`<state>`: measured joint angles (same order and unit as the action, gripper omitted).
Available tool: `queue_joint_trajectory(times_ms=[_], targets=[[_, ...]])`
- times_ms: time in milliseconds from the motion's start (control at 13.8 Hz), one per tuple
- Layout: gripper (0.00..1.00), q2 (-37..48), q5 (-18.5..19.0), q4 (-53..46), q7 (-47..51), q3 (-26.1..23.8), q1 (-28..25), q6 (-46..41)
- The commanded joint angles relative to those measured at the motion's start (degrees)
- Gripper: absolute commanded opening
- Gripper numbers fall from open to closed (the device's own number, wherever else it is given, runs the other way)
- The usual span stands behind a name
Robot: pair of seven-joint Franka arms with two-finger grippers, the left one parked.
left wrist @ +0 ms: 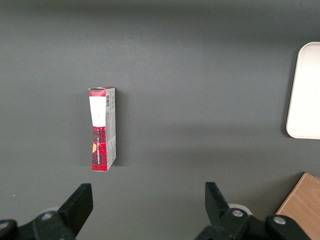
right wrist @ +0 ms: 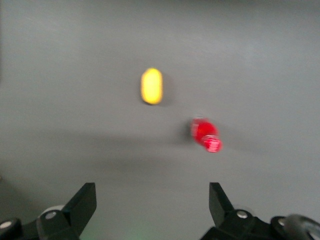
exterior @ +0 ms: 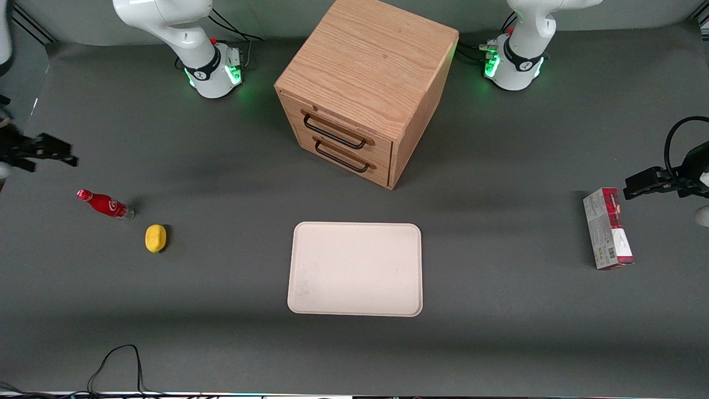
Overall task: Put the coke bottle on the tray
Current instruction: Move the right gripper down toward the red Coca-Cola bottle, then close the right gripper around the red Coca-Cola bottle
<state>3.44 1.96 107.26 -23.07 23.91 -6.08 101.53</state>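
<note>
The coke bottle (exterior: 105, 205) is small and red with a red cap, and it is on the grey table toward the working arm's end. It also shows in the right wrist view (right wrist: 205, 135); I cannot tell whether it stands or lies. The cream tray (exterior: 355, 269) lies empty at the table's middle, in front of the drawer cabinet, and its edge shows in the left wrist view (left wrist: 305, 95). My right gripper (exterior: 63, 153) hovers above the table, farther from the front camera than the bottle. It is open and empty (right wrist: 152, 192), apart from the bottle.
A yellow lemon-like object (exterior: 155, 238) lies beside the bottle, nearer the front camera (right wrist: 152, 86). A wooden two-drawer cabinet (exterior: 365, 83) stands at the table's middle. A red-and-grey carton (exterior: 607, 228) lies toward the parked arm's end (left wrist: 102, 129). A black cable (exterior: 119, 360) loops at the front edge.
</note>
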Motion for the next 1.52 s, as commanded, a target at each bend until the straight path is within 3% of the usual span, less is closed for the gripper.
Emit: queue_joint_trajectory(times_ms=[0,434,506,723,940,1012,1157,1301,1373,1446], targets=[[1.00,-1.9,0.9,4.0,-5.8,3.8,-0.6,6.9],[1.00,-4.8,0.0,19.4,-9.0,6.9,-0.4,29.6],[1.00,-6.4,-1.2,20.4,-10.8,7.6,-0.4,32.3],[1.00,-12.0,-12.4,20.2,-20.1,9.2,-0.4,33.9],[0.96,-13.1,-13.7,20.0,-21.3,9.4,-0.4,34.7],[0.84,-13.1,-13.7,20.0,-21.4,9.3,-0.4,34.7],[0.42,-13.1,-13.7,19.9,-21.4,9.4,-0.5,34.7],[0.09,-13.3,-13.6,19.1,-21.2,9.1,-0.7,34.5],[0.00,-13.5,-13.6,18.6,-21.0,9.1,-0.8,34.3],[0.00,-13.6,-13.6,18.3,-20.3,8.7,-1.0,34.3]])
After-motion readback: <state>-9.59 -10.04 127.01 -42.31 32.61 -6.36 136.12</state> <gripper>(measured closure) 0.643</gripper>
